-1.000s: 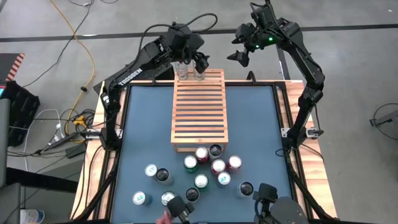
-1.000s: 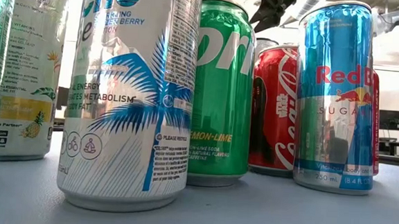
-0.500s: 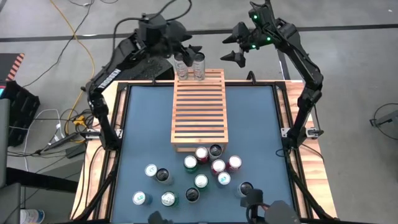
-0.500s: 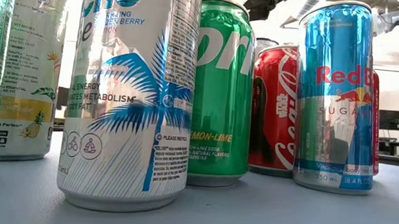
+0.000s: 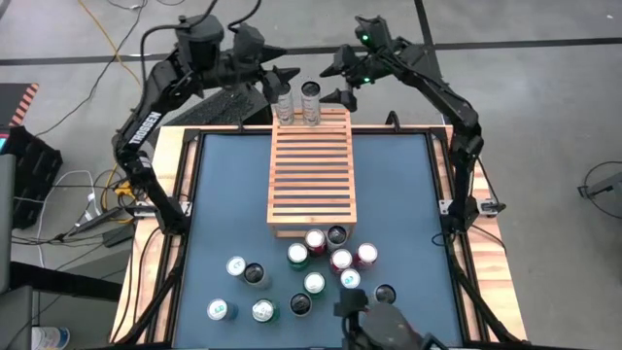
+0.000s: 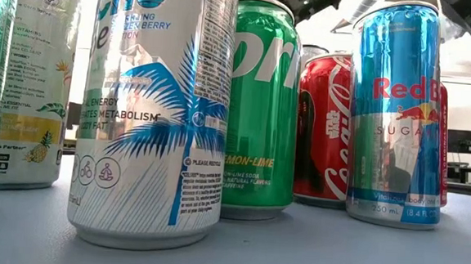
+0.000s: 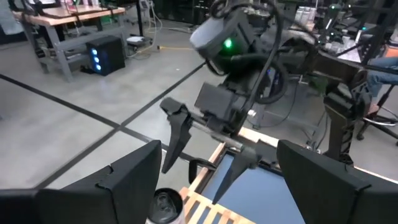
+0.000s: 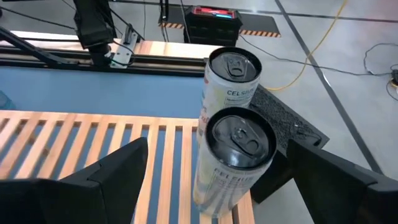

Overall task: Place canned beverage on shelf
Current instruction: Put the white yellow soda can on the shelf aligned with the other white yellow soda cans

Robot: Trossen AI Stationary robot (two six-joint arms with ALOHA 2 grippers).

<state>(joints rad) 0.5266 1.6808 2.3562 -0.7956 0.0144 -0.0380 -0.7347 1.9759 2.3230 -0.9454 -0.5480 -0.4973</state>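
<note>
A blue-topped counter (image 5: 224, 204) was seen from above, with a light-brown slatted wooden shelf (image 5: 311, 170) lying along its middle. Two slim silver cans (image 5: 297, 102) were stood upright side by side, with a small gap between them, at the far end of the shelf (image 8: 93, 155); in the right wrist view the cans (image 8: 233, 155) were shown at the shelf's edge, tabs up. The left gripper (image 5: 277, 75) was held above and beyond the shelf's far end, just beside the cans, its fingers spread wide and nothing held between them. The right gripper (image 5: 335, 81) was positioned opposite it, on the other side of the cans, likewise spread open and empty. A cluster of other upright cans (image 5: 326, 255) was gathered on the counter near the shelf's near end, with several more cans (image 5: 243, 270) set apart towards the left. In the low view these cans (image 6: 257, 109) were seen close up.
</note>
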